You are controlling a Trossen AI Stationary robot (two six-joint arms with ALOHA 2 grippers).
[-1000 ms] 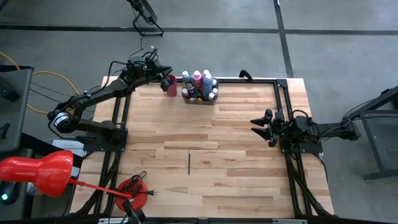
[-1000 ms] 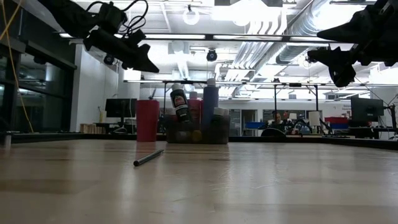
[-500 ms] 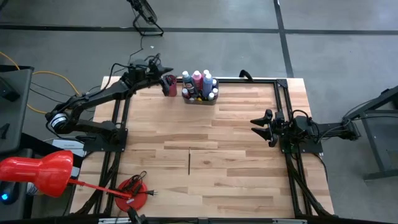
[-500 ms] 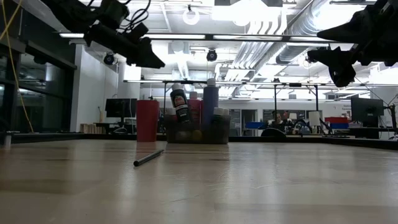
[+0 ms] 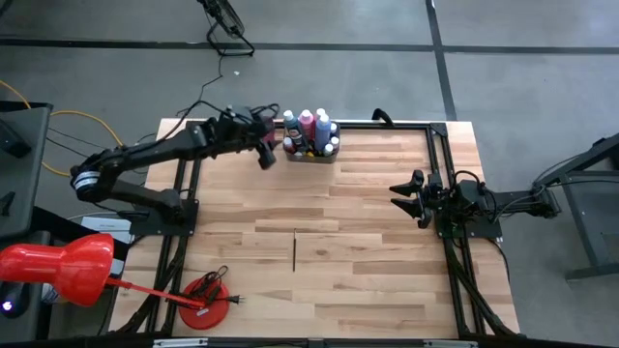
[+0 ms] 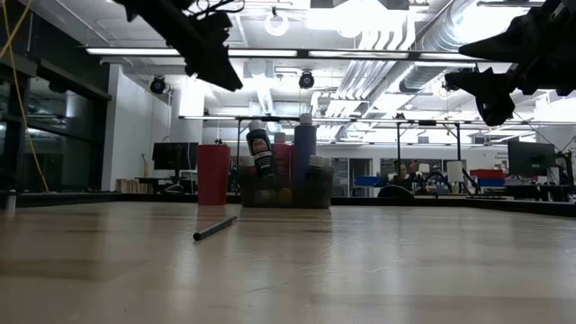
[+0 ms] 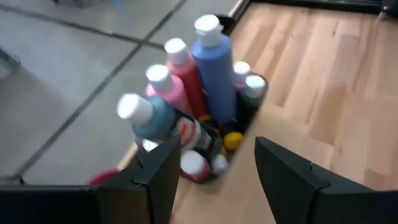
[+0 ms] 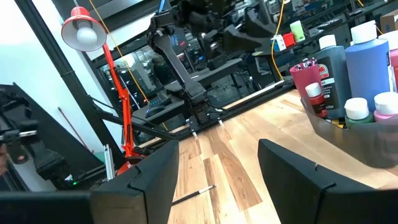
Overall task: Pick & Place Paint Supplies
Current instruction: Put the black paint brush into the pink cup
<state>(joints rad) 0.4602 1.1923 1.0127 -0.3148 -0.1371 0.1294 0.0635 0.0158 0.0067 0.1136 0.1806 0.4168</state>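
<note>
Several paint bottles [image 5: 309, 130] stand upright in a grey tray [image 6: 306, 192] at the table's far edge. Beside it stands a pink cup [image 6: 213, 174] with brush ends [image 8: 305, 64] sticking out of its top. One dark paintbrush [image 5: 293, 248] lies flat on the wood near the table's middle. My left gripper [image 5: 268, 152] hangs open in the air over the cup, slanting down toward the bottles [image 7: 214, 68], with nothing between its fingers. My right gripper [image 5: 401, 196] waits open at the table's right side, above the wood.
Black frame rails [image 5: 387, 124] run along the table's far, left and right edges. A red lamp [image 5: 58, 271] and its round base [image 5: 205, 300] sit at the near left corner. Bare wood lies between the brush and both arms.
My left gripper has swung from the far side of the pink cup toward the table's near edge and the tray, keeping its height as it went and tipping its fingers further down. Cup, tray and the lying brush have stayed put.
</note>
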